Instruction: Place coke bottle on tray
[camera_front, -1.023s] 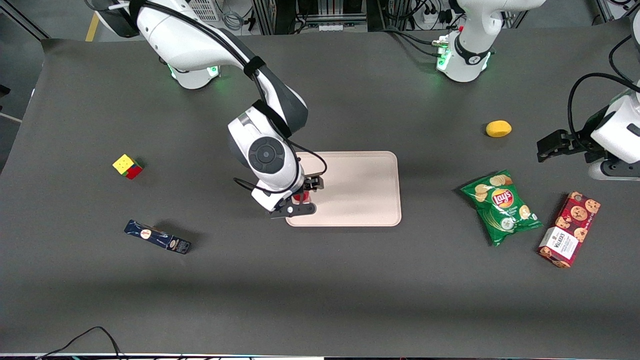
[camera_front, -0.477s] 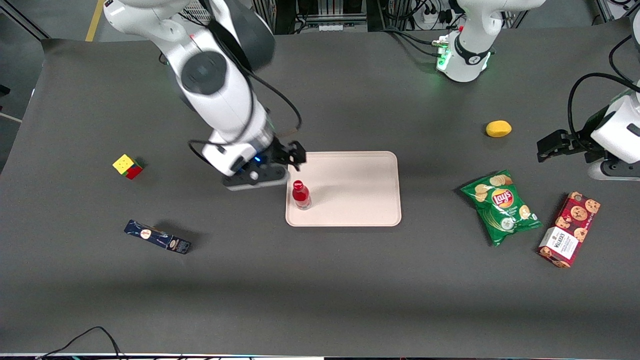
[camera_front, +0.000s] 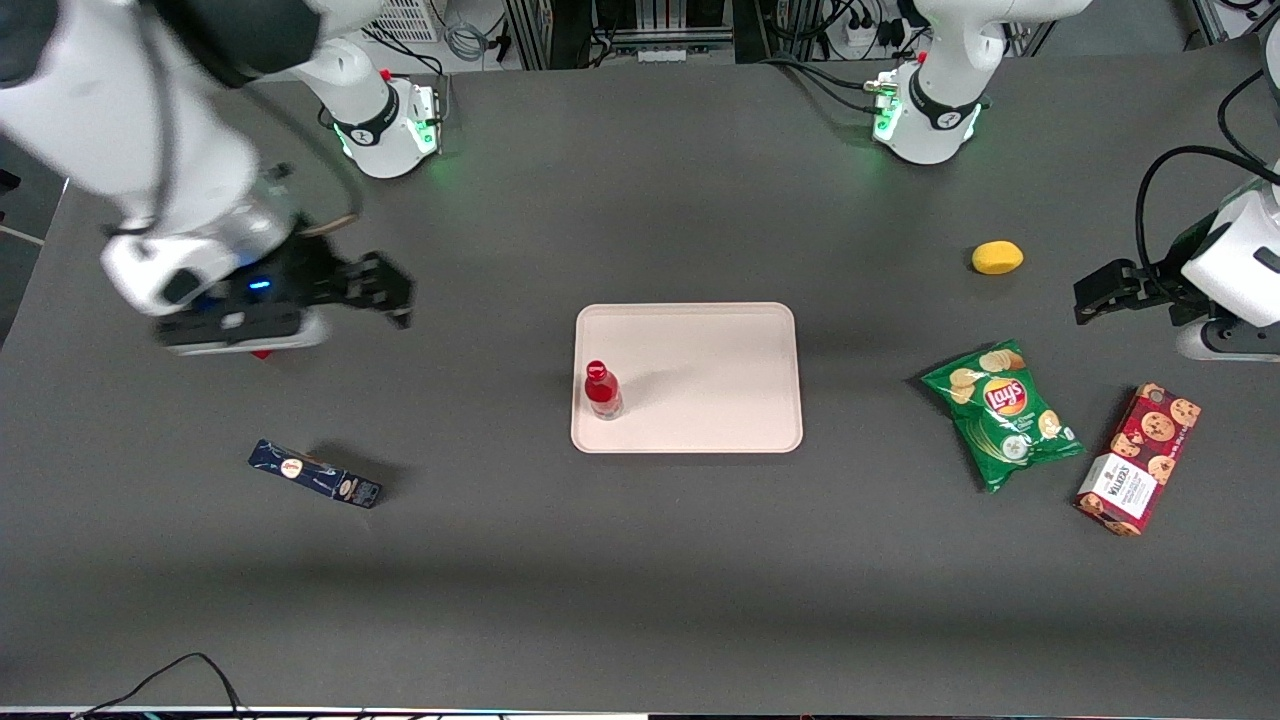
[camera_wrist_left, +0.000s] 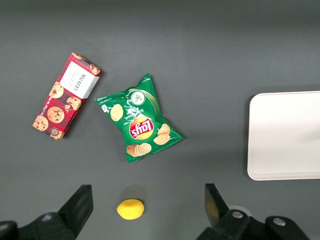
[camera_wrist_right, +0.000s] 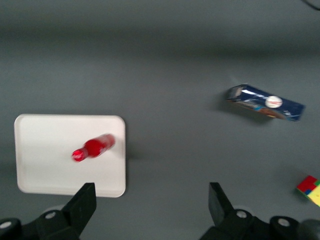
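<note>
The coke bottle (camera_front: 602, 390) stands upright on the tray (camera_front: 700, 375), in the corner nearest the working arm's end and the front camera. Nothing touches it. My gripper (camera_front: 393, 296) hangs high over the bare table, well off the tray toward the working arm's end, with its fingers spread and nothing between them. The right wrist view looks down on the red bottle (camera_wrist_right: 93, 147) on the pale tray (camera_wrist_right: 45, 165), with the gripper (camera_wrist_right: 151, 200) open above the grey table beside the tray. The parked arm's wrist view shows one end of the tray (camera_wrist_left: 285, 135).
A dark blue box (camera_front: 314, 473) lies nearer the front camera than my gripper. A colour cube (camera_wrist_right: 311, 187) sits under the wrist, mostly hidden in the front view. A lemon (camera_front: 997, 257), chips bag (camera_front: 1002, 413) and cookie box (camera_front: 1138, 459) lie toward the parked arm's end.
My gripper let go of the bottle on the tray, rose, and swung away toward the working arm's end of the table. The bottle stayed upright where it was set down.
</note>
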